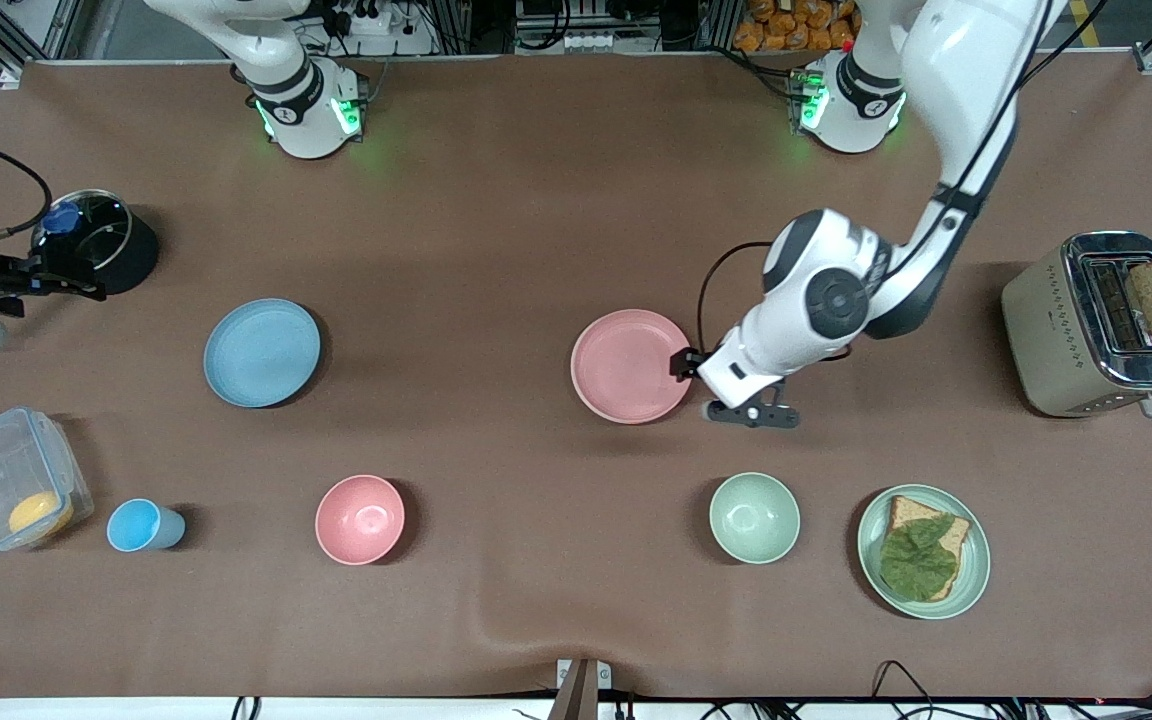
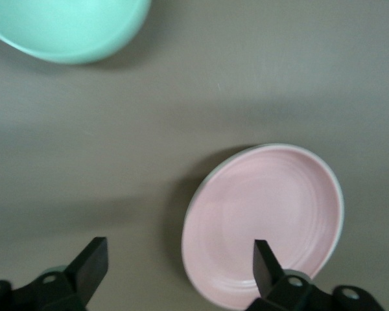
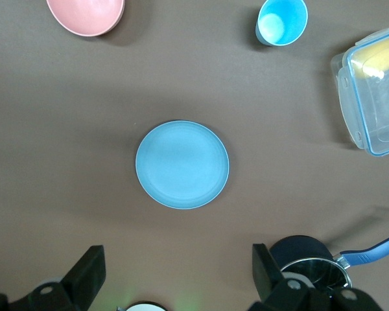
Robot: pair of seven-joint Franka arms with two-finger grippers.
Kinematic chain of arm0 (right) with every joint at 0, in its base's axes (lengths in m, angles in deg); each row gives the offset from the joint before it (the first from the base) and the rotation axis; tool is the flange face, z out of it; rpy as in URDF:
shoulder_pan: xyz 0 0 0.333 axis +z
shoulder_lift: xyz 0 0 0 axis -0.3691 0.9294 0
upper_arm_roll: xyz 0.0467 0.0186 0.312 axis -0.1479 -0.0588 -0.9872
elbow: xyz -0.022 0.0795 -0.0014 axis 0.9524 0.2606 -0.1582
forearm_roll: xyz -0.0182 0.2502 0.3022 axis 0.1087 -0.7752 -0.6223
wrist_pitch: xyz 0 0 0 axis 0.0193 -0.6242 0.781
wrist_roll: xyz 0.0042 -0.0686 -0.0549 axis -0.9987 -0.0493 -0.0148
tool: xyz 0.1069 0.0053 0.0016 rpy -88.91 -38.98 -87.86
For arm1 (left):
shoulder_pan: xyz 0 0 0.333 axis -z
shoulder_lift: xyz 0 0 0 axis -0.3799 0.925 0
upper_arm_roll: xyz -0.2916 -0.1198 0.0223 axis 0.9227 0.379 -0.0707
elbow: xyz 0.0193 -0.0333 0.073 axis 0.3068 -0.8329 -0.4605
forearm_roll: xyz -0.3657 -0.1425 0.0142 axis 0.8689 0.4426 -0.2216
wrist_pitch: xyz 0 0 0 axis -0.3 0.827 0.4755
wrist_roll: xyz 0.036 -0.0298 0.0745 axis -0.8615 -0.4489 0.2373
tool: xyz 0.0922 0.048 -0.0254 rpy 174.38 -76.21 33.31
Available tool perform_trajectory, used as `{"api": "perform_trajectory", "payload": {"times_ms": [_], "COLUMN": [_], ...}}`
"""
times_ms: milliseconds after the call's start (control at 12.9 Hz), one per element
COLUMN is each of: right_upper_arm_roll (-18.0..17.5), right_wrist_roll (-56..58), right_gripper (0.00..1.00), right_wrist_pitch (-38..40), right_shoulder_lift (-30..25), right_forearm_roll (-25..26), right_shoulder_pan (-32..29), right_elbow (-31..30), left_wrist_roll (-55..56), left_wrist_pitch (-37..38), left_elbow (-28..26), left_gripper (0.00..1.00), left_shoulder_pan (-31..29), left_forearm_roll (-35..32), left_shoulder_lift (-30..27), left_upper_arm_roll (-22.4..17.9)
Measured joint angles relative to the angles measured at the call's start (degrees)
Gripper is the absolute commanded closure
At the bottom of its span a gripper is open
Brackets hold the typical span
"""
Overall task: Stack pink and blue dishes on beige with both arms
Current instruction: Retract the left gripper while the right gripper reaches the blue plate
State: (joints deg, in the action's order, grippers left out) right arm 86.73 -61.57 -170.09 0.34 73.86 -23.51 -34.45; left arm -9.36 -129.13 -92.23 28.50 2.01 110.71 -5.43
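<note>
Step in hand, as I judge it: the left arm pulling away from the pink plate (image 1: 631,365).

Left pincer (image 2: 175,262): fingers spread wide apart, holding nothing. It hangs well above the counter (image 1: 496,230) at the plate's edge toward the left arm's end. In the left wrist view one finger shows over the plate's rim, the other over bare counter, so the rim sits between them. The fingertips are well above rim level.

To grip the plate well: get the rim centred between the fingers, come down until one finger can get under the lip, then close. The plate is flat and smooth, so a shallow bite will likely slip. Lift level.

Right pincer (image 3: 175,265): also spread apart and empty, high over the counter with the blue plate (image 1: 262,352) in its wrist view, not close to it. That arm is waiting.

The blue plate lies toward the right arm's end, well apart from the pink plate. No beige plate shows in any view; you will need to locate the stacking target before carrying.
</note>
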Motion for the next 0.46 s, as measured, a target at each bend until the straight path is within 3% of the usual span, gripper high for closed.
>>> {"api": "perform_trajectory", "payload": {"times_ms": [464], "right_upper_arm_roll": [-0.03], "right_wrist_roll": [-0.06], "right_gripper": [0.0], "right_wrist_pitch": [-3.05], "right_shoulder_lift": [4.1], "right_forearm_roll": [-0.07], "right_shoulder_pan": [-0.27], "right_elbow": [-1.09], "left_wrist_roll": [-2.12], "left_wrist_pitch": [19.0], "left_elbow": [3.04], "left_gripper": [0.0], "left_shoulder_pan": [-9.54], "left_forearm_roll": [-2.49], "left_shoulder_lift": [-16.66], "left_upper_arm_roll": [-0.59]}}
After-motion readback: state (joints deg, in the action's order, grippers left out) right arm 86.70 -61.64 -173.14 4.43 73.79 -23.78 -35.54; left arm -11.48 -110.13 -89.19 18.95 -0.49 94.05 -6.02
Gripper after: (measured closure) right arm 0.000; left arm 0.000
